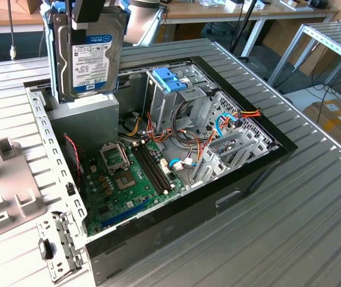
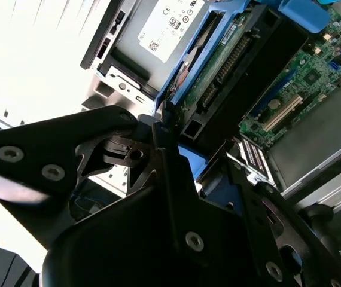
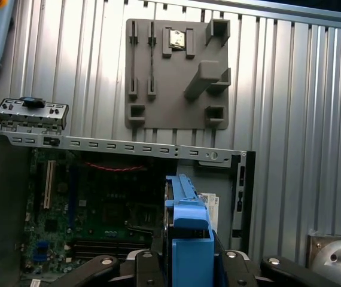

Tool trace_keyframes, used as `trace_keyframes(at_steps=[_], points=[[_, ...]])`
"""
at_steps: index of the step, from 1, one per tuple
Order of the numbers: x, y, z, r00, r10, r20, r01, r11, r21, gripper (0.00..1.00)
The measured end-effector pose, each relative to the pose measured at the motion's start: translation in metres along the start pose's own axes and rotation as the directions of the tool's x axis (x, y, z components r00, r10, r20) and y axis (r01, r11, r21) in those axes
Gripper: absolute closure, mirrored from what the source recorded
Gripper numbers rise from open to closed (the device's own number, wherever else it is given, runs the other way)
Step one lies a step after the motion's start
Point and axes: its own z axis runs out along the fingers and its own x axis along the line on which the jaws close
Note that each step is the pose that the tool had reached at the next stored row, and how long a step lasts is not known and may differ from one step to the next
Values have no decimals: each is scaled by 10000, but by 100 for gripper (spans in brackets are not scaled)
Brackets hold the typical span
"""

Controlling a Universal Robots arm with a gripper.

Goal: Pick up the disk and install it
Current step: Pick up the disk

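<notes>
Hand (image 1: 88,17) around disk (image 1: 90,37); exterior view: label (image 1: 93,66).

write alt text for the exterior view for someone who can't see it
The claw holds the disk upright, label facing the camera, above the open computer case lying on a ribbed metal table. Inside the case are a green motherboard, coloured cables and a light-blue latch.

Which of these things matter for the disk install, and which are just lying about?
Job in hand: disk, held by the gripper; open computer case.
Lying about: grey slotted plate; loose metal bracket; cardboard box.
</notes>
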Motion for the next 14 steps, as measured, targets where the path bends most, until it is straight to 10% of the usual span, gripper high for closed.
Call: trace_keyframes(at_steps=[14], points=[[99, -19, -4, 10000, 1, -4, -1, 10000, 0, 63]])
